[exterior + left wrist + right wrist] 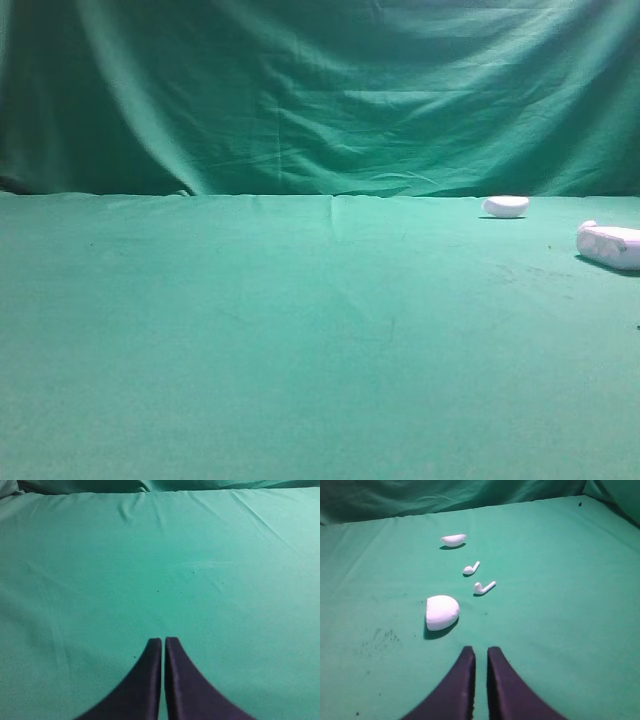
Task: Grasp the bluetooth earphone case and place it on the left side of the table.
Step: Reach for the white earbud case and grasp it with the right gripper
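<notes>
A: Green cloth covers the tabletop (250,340) and hangs as a creased backdrop (300,90) behind it. What sits closest in the right wrist view?

B: At the bottom edge, the right claw (480,652), its two dark tips nearly together with only a thin slit between them, gripping nothing. Just above it, left of centre, lies the earphone case (442,611), a white rounded lump resting on the cloth.

A: And beyond that?

B: Two small white earbuds, one (484,587) above the case and another (470,569) further up, then a flatter white oval (453,540) near the upper left.

A: The left claw (163,642)?

B: Tips pressed together at the bottom centre of its own view, over bare cloth.
</notes>
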`<act>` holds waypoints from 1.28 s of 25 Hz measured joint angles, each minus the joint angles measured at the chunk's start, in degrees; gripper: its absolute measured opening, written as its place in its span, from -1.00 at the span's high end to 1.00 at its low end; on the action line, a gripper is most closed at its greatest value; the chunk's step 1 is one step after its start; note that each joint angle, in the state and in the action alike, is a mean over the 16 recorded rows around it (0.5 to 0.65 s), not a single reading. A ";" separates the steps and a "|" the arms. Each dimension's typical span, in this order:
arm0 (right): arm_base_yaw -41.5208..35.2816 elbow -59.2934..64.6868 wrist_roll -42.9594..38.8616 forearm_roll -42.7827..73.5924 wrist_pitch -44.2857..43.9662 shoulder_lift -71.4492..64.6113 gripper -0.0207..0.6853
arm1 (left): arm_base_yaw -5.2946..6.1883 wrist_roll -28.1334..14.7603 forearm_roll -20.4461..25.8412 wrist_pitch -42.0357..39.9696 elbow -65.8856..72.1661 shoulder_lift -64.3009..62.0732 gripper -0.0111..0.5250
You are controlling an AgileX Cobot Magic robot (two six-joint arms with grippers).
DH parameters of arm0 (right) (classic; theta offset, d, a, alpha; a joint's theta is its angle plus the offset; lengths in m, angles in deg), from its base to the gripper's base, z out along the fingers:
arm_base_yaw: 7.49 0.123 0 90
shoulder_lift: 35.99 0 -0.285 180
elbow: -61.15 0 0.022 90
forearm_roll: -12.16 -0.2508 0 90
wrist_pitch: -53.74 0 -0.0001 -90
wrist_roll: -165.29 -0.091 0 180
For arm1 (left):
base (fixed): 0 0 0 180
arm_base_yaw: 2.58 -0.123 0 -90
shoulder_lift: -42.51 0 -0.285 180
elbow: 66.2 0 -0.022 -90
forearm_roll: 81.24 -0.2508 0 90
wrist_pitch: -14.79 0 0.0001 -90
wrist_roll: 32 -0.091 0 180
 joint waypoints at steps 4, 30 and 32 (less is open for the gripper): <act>0.00 0.00 0.00 0.00 0.00 0.00 0.81 | 0.00 0.00 0.00 0.00 0.00 0.00 0.96; 0.00 -1.24 -1.59 -2.93 15.91 -0.83 0.81 | 0.00 0.00 0.00 0.00 0.00 0.00 0.96; 0.00 -2.82 -1.83 -3.71 17.33 -2.11 0.81 | 0.00 0.00 0.00 0.00 0.00 0.00 0.96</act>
